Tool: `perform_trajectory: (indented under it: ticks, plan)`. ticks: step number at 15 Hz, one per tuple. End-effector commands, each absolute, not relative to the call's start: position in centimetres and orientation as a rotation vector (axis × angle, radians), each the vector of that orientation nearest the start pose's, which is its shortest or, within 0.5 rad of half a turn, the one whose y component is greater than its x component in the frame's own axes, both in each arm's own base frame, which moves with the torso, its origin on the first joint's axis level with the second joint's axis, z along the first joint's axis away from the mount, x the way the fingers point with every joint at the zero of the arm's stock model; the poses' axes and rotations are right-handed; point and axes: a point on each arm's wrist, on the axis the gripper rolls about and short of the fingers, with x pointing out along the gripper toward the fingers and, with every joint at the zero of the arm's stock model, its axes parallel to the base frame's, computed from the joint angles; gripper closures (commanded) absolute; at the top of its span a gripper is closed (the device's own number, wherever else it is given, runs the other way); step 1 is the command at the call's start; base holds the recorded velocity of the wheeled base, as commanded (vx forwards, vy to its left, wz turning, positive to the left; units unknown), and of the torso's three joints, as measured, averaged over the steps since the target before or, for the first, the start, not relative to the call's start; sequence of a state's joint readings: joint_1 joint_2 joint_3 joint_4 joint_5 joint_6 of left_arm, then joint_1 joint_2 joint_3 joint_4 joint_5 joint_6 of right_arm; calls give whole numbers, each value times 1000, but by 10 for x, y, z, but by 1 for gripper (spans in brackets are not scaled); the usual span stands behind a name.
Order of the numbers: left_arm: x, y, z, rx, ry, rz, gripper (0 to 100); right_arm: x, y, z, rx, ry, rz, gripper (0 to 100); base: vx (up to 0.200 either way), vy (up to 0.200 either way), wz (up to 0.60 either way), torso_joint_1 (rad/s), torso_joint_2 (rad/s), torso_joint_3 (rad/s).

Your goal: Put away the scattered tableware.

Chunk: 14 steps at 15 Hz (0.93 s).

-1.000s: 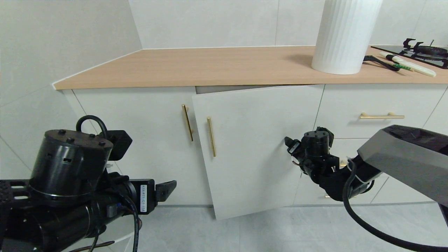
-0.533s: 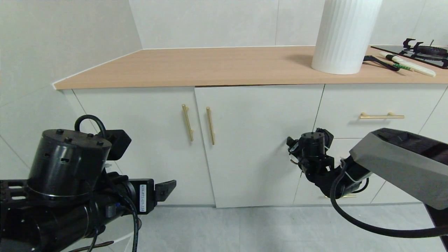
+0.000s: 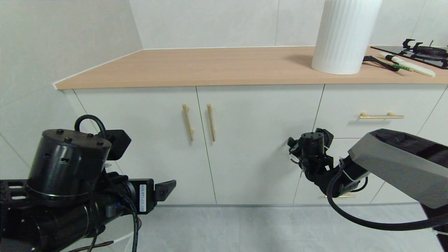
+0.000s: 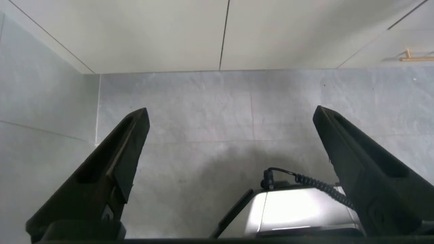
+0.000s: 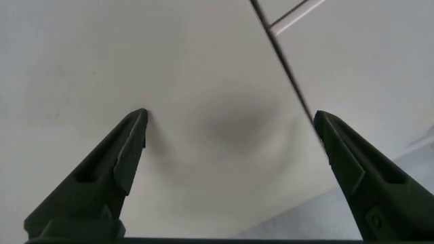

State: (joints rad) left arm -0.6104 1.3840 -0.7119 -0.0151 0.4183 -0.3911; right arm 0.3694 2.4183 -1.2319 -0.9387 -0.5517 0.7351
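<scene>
Right claw spread, tips close to shut cabinet door; left claw spread over floor; utensils on tabletop, well above-right of right claw; likely risk: any forward push jams tips into door.

We see a wood-toned countertop carrying a few things at one end.

We take the tall white ribbed container standing on it as our mark. Touching or just beside its base, on the right, lies a black-handled utensil. A cream-coloured utensil with a green band lies just beyond that. Farther right again sits a black gas hob. To the left of the container we see bare wood up to the corner.
</scene>
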Motion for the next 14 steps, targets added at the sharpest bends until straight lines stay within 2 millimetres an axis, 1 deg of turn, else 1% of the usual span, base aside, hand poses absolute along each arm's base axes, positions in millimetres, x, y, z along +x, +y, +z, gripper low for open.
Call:
perform_trajectory:
  ticks: [1, 2, 4, 5, 6, 7, 8, 9, 10, 12, 14]
  plan:
    - [175, -111, 184, -56, 595, -70, 0, 432, 152, 39, 620, 139, -261, 0, 0, 0, 0, 0, 0, 0]
    - [175, -111, 184, -56, 595, -70, 0, 431, 152, 40, 620, 141, -260, 0, 0, 0, 0, 0, 0, 0]
    - [175, -111, 184, -56, 595, -70, 0, 412, 153, 50, 619, 180, -209, 0, 0, 0, 0, 0, 0, 0]
    - [175, -111, 184, -56, 595, -70, 0, 366, 157, 71, 633, 311, 3, 0, 0, 0, 0, 0, 0, 0]
    - [175, -111, 184, -56, 595, -70, 0, 332, 148, 86, 646, 413, 177, 0, 0, 0, 0, 0, 0, 0]
    - [175, -111, 184, -56, 595, -70, 0, 316, 144, 95, 657, 457, 284, 0, 0, 0, 0, 0, 0, 0]
    - [175, -111, 184, -57, 592, -70, 0, 287, 129, 118, 682, 511, 498, 0, 0, 0, 0, 0, 0, 0]
    - [174, -111, 185, -59, 590, -71, 0, 281, 122, 125, 680, 493, 513, 0, 0, 0, 0, 0, 0, 0]
    - [174, -110, 186, -61, 586, -72, 0, 278, 119, 131, 660, 467, 511, 0, 0, 0, 0, 0, 0, 0]
    - [170, -107, 191, -73, 565, -75, 0, 268, 110, 140, 572, 393, 472, 0, 0, 0, 0, 0, 0, 0]
    - [165, -102, 198, -93, 534, -77, 0, 252, 103, 151, 454, 342, 435, 0, 0, 0, 0, 0, 0, 0]
